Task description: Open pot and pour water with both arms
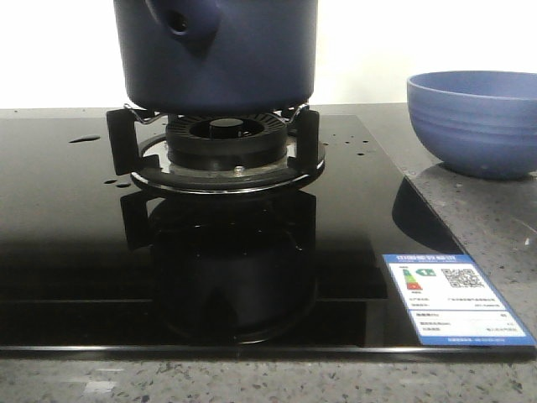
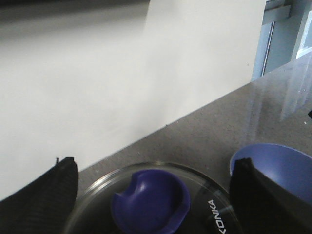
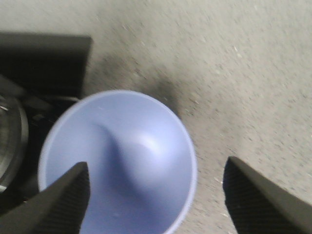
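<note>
The dark navy pot (image 1: pixel 216 50) stands on the gas burner (image 1: pixel 225 138), its handle socket (image 1: pixel 180 21) facing the camera and its top cut off by the frame. In the left wrist view its glass lid (image 2: pixel 214 195) with a blue knob (image 2: pixel 150 201) is in place. My left gripper (image 2: pixel 155 168) hovers open above the lid, one finger on either side of the knob, holding nothing. Water shows only as small drops (image 1: pixel 84 139) on the black cooktop. My right gripper (image 3: pixel 157 165) is open and empty above the pale blue bowl (image 3: pixel 122 156). Neither gripper appears in the front view.
The pale blue ribbed bowl (image 1: pixel 474 122) sits on the grey speckled counter (image 1: pixel 503 218) to the right of the glossy black cooktop (image 1: pixel 75 235). A blue-edged energy label (image 1: pixel 453 298) is stuck on the cooktop's near right corner. A white wall stands behind.
</note>
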You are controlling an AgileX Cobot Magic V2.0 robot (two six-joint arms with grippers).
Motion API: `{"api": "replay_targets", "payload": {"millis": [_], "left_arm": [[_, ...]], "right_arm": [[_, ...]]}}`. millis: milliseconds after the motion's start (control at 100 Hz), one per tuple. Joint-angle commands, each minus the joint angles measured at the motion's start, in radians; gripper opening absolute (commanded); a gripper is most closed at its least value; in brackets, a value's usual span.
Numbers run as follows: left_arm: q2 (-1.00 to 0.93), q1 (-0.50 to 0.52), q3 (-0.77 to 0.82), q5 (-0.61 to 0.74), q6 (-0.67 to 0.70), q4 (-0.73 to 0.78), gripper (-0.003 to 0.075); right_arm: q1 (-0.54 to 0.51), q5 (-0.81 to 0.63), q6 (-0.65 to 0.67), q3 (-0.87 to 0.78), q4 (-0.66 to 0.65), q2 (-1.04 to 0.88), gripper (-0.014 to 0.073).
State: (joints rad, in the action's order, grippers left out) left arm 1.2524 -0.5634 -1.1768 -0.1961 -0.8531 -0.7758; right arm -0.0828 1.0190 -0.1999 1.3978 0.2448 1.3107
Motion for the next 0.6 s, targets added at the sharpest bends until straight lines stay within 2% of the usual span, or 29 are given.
{"api": "replay_targets", "payload": {"millis": [0, 50, 110, 220, 230, 400, 590], "left_arm": [[-0.067, 0.02, -0.039, 0.056, -0.004, 0.026, 0.0513], [-0.081, 0.047, -0.037, 0.056, -0.004, 0.02, 0.043], [-0.097, 0.088, -0.034, 0.047, -0.004, 0.007, 0.028], [-0.13, 0.167, -0.018, 0.004, -0.004, -0.007, -0.002], [-0.134, 0.171, -0.014, 0.001, -0.004, -0.007, -0.0016], [-0.231, 0.278, 0.091, -0.014, -0.004, -0.064, -0.0019], [-0.426, 0.317, 0.36, 0.14, -0.004, -0.095, -0.0019]], "right_arm": [[-0.005, -0.09, -0.012, 0.03, 0.09, -0.058, 0.0456], [-0.005, -0.121, -0.012, 0.024, 0.147, -0.072, 0.0378], [-0.001, -0.166, -0.046, 0.002, 0.221, -0.092, 0.0252], [0.013, -0.256, -0.168, -0.064, 0.357, -0.142, -0.0046], [0.015, -0.262, -0.179, -0.075, 0.365, -0.146, -0.0078], [0.038, -0.417, -0.355, -0.256, 0.474, -0.256, -0.006], [0.038, -0.594, -0.479, -0.547, 0.505, -0.456, -0.006]]}}
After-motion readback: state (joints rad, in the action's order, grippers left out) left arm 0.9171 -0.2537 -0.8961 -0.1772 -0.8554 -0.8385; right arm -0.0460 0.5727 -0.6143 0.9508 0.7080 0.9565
